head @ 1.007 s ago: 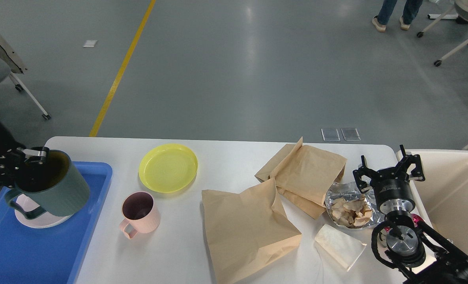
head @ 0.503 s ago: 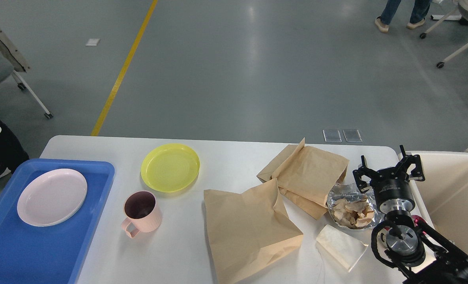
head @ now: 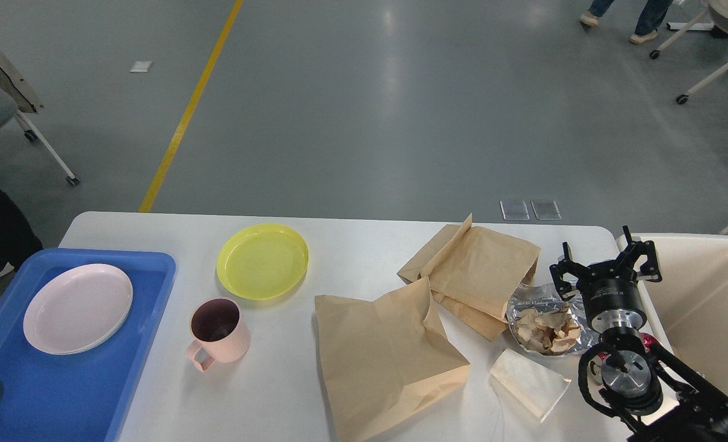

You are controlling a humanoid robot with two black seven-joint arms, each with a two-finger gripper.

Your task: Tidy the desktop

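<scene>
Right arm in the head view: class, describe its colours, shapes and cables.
The right gripper has two black, openwork fingers on a black cylinder above a silver metal ring. Below sit a red part, a round silver joint looped by a black cable, and black struts. The left arm is out of view.

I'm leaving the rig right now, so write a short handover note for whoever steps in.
Right gripper: open, empty, hovering by the foil tray.
Left gripper: out of view.
Done: pale plate sits in the blue tray.
Left on the desktop: yellow plate, pink mug, two paper bags, the foil tray, a wrapper. Beige bin stands right.
</scene>
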